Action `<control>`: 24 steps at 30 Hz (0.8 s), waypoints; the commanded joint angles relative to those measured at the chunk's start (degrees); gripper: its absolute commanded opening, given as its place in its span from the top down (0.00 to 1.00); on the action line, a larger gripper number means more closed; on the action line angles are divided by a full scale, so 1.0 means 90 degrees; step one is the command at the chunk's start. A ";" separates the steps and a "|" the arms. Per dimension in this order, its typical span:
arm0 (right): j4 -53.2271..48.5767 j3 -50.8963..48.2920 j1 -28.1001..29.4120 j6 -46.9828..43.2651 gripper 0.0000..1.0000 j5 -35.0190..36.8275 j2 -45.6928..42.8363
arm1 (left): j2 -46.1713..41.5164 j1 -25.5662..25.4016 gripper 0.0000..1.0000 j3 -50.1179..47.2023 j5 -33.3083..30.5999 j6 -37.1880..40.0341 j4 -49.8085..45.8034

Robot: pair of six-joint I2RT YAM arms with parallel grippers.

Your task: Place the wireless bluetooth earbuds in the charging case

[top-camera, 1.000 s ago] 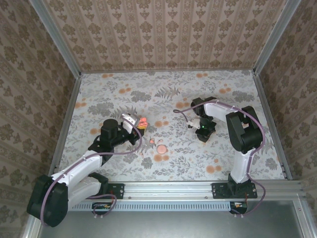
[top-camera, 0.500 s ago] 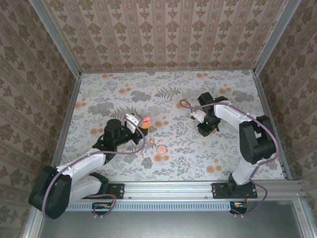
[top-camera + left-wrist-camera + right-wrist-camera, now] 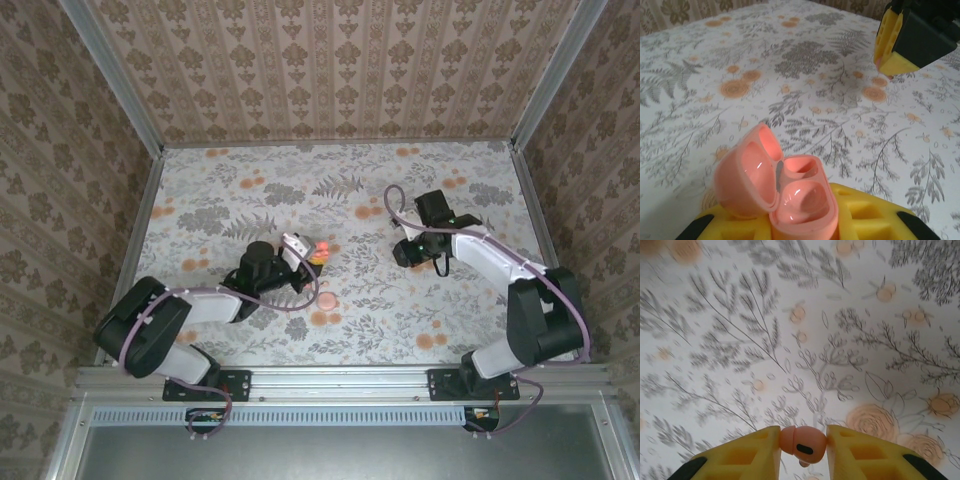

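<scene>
Near the middle of the bench (image 3: 220, 180), the glossy salmon-pink charging case (image 3: 777, 197) is pinched in the left jaws, hinged lid open, both rounded wells empty; nearer the right edge, the right jaws pinch one smooth earbud (image 3: 801, 442).

The salmon-pink charging case (image 3: 795, 202) sits clamped in my left gripper (image 3: 790, 222) near the middle of the table (image 3: 220, 180). It is open, with the rounded lid tipped back to the left and the glossy inner hollows showing. Well apart to the right, one tiny pink earbud (image 3: 801, 442) with a dark oval slot on its face is pinched in my right gripper (image 3: 803, 439) above the floral surface.
</scene>
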 commanded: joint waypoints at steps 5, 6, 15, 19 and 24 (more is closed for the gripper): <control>0.2177 -0.1054 -0.0018 0.1676 0.69 -0.0725 -0.1202 | 0.0785 -0.0119 0.82 0.0503 0.0092 -0.0161 0.1438; 0.2477 -0.1254 -0.0013 0.1863 0.69 -0.0769 -0.1338 | 0.0859 -0.0125 0.82 0.0558 0.0125 -0.0176 0.1505; 0.3845 -0.2269 0.0124 0.2578 0.67 -0.0353 -0.2281 | 0.1231 -0.0155 0.82 0.1057 0.0422 -0.0018 0.1345; 0.2084 -0.1410 0.0120 0.2874 0.55 -0.0025 -0.1943 | 0.1231 -0.0119 0.82 0.1143 0.0273 0.0012 0.1046; 0.0328 -0.0544 0.0124 0.3150 0.52 0.0336 -0.1342 | 0.1100 0.0084 0.82 0.1096 0.0276 -0.0265 0.0909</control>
